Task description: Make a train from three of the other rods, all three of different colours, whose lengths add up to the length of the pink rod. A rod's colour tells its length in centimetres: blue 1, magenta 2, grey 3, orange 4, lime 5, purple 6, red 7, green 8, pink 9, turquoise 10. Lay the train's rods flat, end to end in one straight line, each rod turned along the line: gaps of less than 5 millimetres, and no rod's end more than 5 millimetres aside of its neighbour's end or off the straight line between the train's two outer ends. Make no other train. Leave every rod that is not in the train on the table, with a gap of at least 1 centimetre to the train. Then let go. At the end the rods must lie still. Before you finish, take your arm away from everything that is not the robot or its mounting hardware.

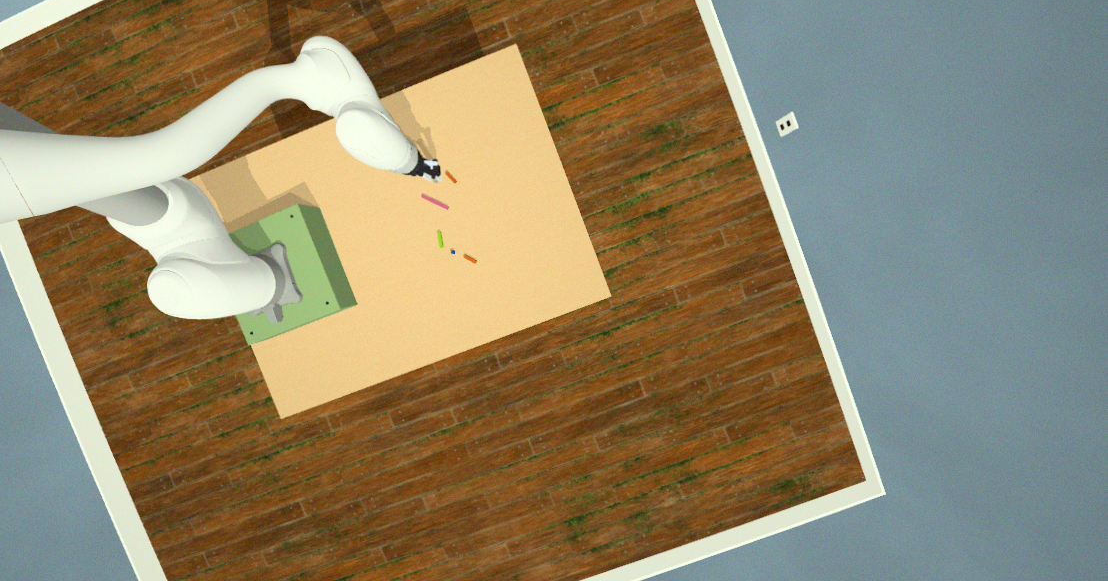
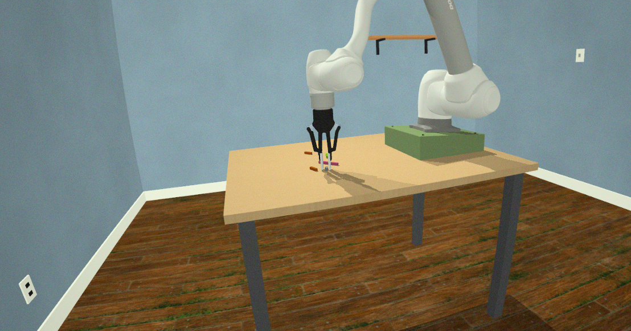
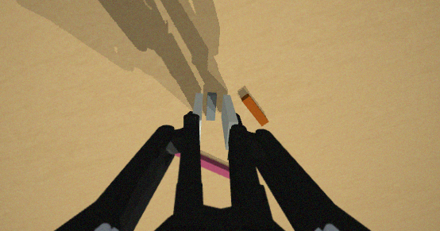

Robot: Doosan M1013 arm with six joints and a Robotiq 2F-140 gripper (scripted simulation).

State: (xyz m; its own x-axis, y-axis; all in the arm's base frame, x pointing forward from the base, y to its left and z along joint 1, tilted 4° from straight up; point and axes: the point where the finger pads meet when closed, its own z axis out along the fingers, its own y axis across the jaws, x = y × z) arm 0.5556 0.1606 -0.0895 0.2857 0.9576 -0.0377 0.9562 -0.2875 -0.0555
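Note:
A short grey rod (image 3: 210, 105) lies on the tan table between my gripper's (image 3: 211, 107) two finger pads, with a small gap on each side. The gripper (image 2: 324, 166) points straight down with its tips just above the table, narrowly open and gripping nothing. An orange rod (image 3: 253, 106) (image 1: 450, 177) lies just right of the fingers. The pink rod (image 1: 434, 201) lies behind the fingers, partly hidden in the wrist view (image 3: 214, 167). Farther off lie a lime rod (image 1: 440, 238), a tiny blue rod (image 1: 452, 251) and a second orange rod (image 1: 469, 258).
The arm's green base block (image 1: 290, 270) stands on the table's near-left part, away from the rods. The table edges are far from the gripper (image 1: 432, 172).

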